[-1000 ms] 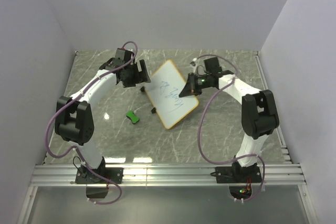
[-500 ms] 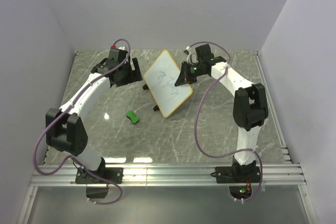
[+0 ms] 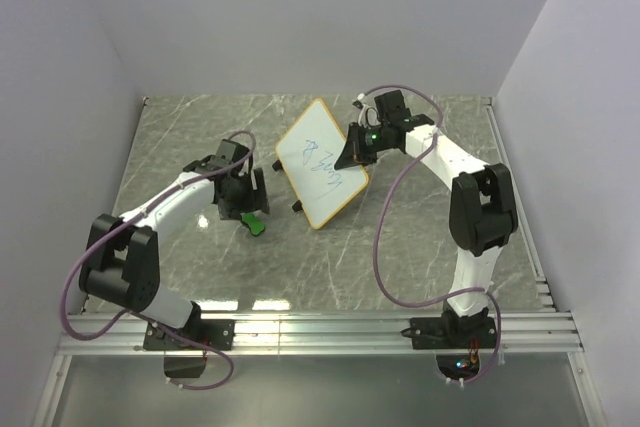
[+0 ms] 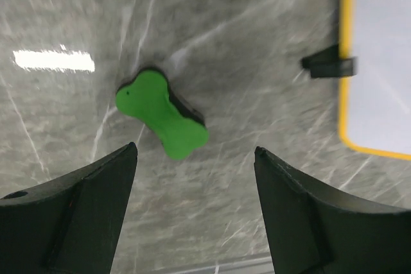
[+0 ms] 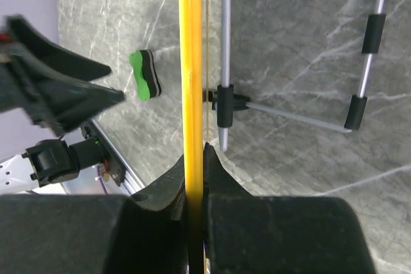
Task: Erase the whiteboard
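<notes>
- Your left pincer (image 3: pixel 243 199) hangs low over the grey marbled surface (image 3: pixel 180 132), left of centre. Its jaws are spread wide and hold nothing.
- The green eraser (image 4: pixel 162 115) lies flat on the surface just beyond that pincer's fingertips. It is bow-shaped with a dark underside, and in the left wrist view it touches neither finger.
- The whiteboard (image 3: pixel 318 159) sits right of the eraser, near the middle of the surface and towards the far side. It is turned at a slant and carries blue scribbles on its white face. Two black feet jut from its yellowish frame.
- Your right pincer (image 3: pixel 352 152) is clenched on the whiteboard's right-hand edge. In the right wrist view you see the frame edge-on, pinched tight between the two fingers.
- Behind the board, that same view shows a thin silver wire stand (image 5: pixel 225 43) with black sleeves.
</notes>
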`<action>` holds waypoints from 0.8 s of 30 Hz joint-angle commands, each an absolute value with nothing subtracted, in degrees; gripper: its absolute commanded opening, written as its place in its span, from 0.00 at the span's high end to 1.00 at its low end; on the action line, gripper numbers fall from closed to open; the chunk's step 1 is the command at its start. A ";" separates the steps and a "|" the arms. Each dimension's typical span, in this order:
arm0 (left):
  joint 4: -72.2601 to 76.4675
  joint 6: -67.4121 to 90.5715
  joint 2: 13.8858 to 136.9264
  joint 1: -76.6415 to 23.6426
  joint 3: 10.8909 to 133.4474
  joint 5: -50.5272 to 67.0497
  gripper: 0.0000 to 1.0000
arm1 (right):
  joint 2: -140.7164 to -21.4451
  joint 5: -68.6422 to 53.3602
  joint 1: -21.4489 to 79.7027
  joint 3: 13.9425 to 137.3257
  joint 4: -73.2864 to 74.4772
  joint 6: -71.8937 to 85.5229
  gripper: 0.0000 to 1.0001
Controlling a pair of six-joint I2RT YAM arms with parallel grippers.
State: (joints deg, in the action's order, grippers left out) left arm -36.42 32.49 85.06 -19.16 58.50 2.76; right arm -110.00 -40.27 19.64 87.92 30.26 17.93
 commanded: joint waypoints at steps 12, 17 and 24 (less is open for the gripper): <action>-39.72 36.82 91.84 -19.78 59.50 0.88 0.27 | -106.79 -36.30 20.83 86.22 31.29 16.79 0.90; -37.97 37.35 93.43 -20.30 59.32 0.71 0.28 | -106.17 -36.21 20.74 85.96 31.29 16.79 0.88; -37.36 38.06 96.76 -20.30 60.21 0.18 0.38 | -104.77 -35.60 20.74 85.25 31.64 16.17 0.71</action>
